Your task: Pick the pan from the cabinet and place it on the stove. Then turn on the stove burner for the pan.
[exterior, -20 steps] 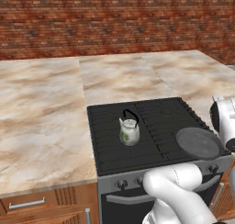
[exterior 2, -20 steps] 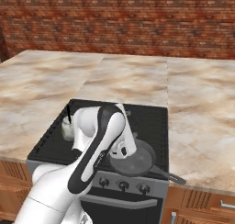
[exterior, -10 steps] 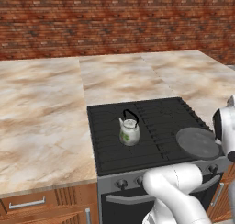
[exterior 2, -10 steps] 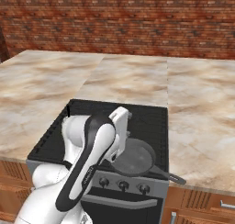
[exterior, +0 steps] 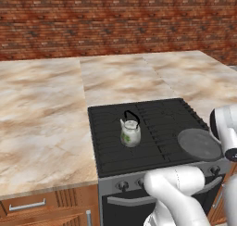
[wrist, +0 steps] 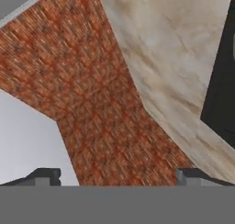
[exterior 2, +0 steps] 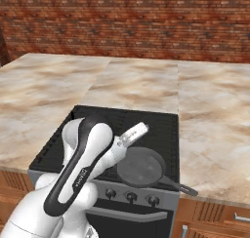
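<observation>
Round dark grey frying pan [exterior 2: 139, 167] sits on black stove's [exterior: 111, 153] near-right burner, handle overhanging the right edge. Gripper [wrist: 117, 175] open, empty. Risk: arm clips handle reaching knobs.

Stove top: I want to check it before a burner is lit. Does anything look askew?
The pan sits flat at the stove front right corner, its handle jutting out past the right edge. The kettle stands upright.

We can read no words, numbers or signs; the small dark lettering on the robot arm [exterior 2: 78, 176] is too blurred to make out.
</observation>
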